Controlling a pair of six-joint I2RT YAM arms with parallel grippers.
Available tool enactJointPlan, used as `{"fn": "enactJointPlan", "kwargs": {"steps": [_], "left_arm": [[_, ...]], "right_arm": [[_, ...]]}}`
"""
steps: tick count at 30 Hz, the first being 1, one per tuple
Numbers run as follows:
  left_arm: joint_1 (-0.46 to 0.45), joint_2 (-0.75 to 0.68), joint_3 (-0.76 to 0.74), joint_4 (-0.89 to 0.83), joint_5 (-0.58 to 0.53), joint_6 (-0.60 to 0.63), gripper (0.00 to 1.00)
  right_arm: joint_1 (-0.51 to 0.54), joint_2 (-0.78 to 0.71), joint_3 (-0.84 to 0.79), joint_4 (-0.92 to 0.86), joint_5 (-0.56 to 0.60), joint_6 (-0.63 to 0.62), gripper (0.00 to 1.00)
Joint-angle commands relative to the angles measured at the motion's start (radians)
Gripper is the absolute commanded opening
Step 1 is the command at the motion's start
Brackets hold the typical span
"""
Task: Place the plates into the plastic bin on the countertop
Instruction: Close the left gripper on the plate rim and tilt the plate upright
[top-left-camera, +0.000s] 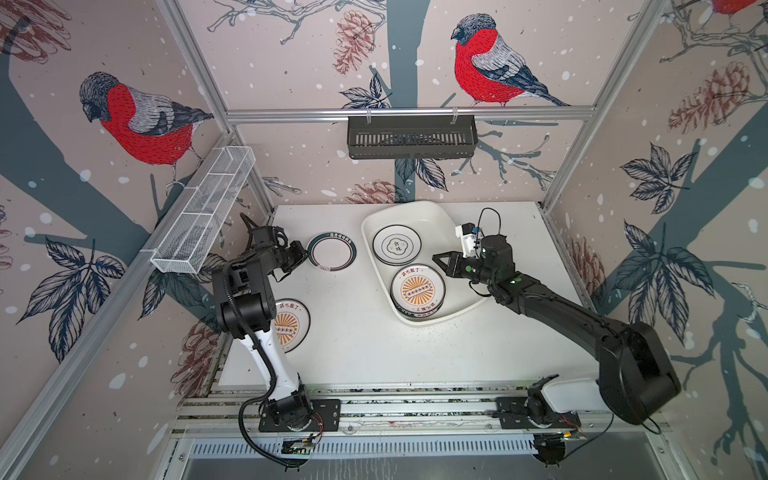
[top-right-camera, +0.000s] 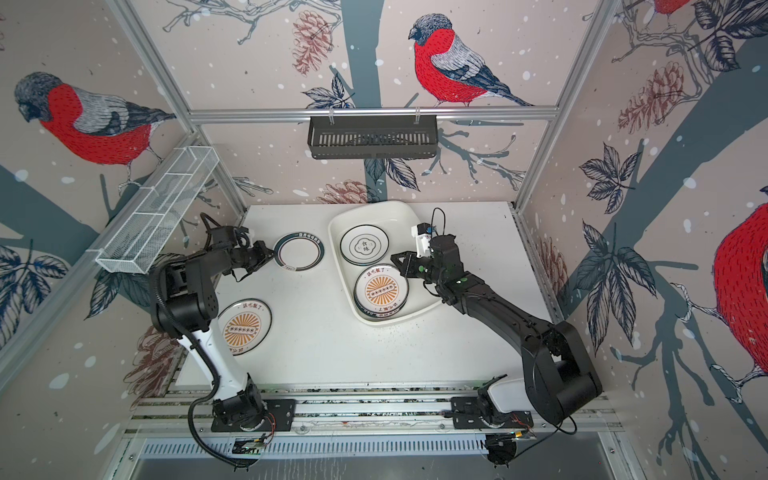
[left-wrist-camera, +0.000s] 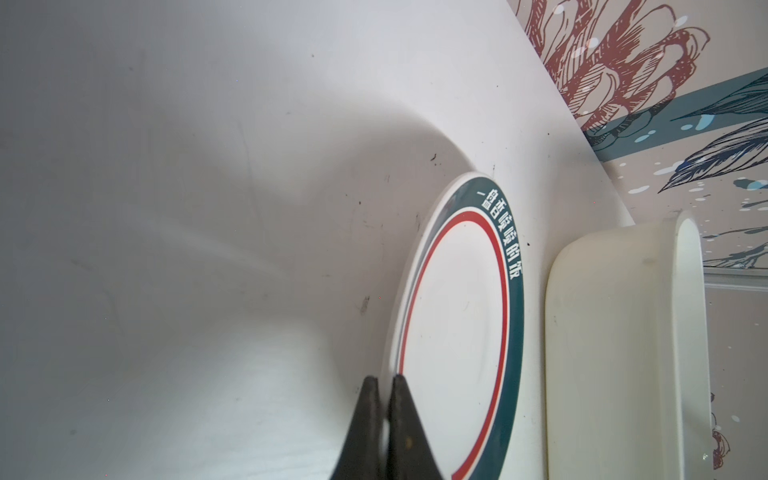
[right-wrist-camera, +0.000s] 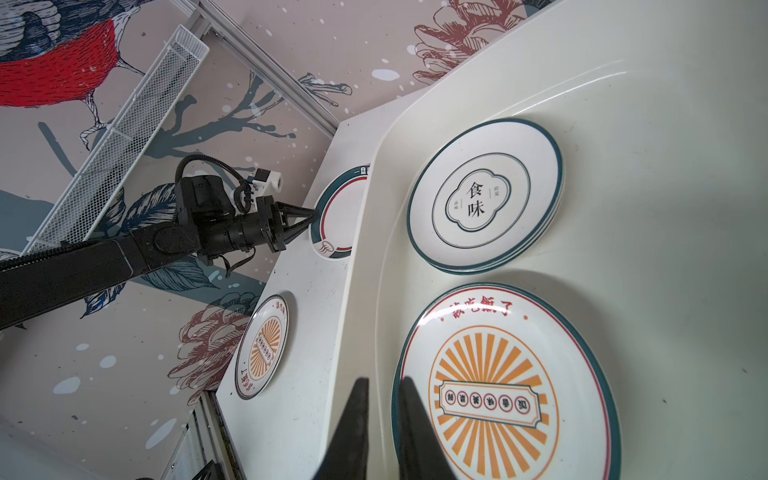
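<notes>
On the white countertop, my left gripper is shut on the near rim of a dark-banded plate. In the left wrist view the thin rim sits between the fingertips. A sunburst plate lies flat by the left arm, partly hidden by it. To the right, the plastic bin holds an emblem plate and a sunburst plate, each on top of others. My right gripper hovers over the bin's right side. Its jaws stand narrowly open and hold nothing.
A black slotted basket hangs on the back wall. A white wire-mesh basket juts out from the left wall above the left arm. The bin's outer wall stands close beside the held plate.
</notes>
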Motion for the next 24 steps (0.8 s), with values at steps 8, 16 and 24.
{"fn": "enactJointPlan", "kwargs": {"steps": [8,16,24], "left_arm": [[0.014,-0.077,-0.025,0.041,0.047,-0.045,0.00],[0.020,-0.094,-0.047,0.077,0.091,-0.085,0.00],[0.036,-0.117,-0.061,0.106,0.137,-0.132,0.00]], "right_arm": [[0.002,-0.001,0.012,0.028,-0.006,-0.011,0.17],[0.002,-0.003,0.019,0.019,-0.005,-0.013,0.17],[0.001,0.004,0.036,0.009,-0.005,-0.020,0.19]]}}
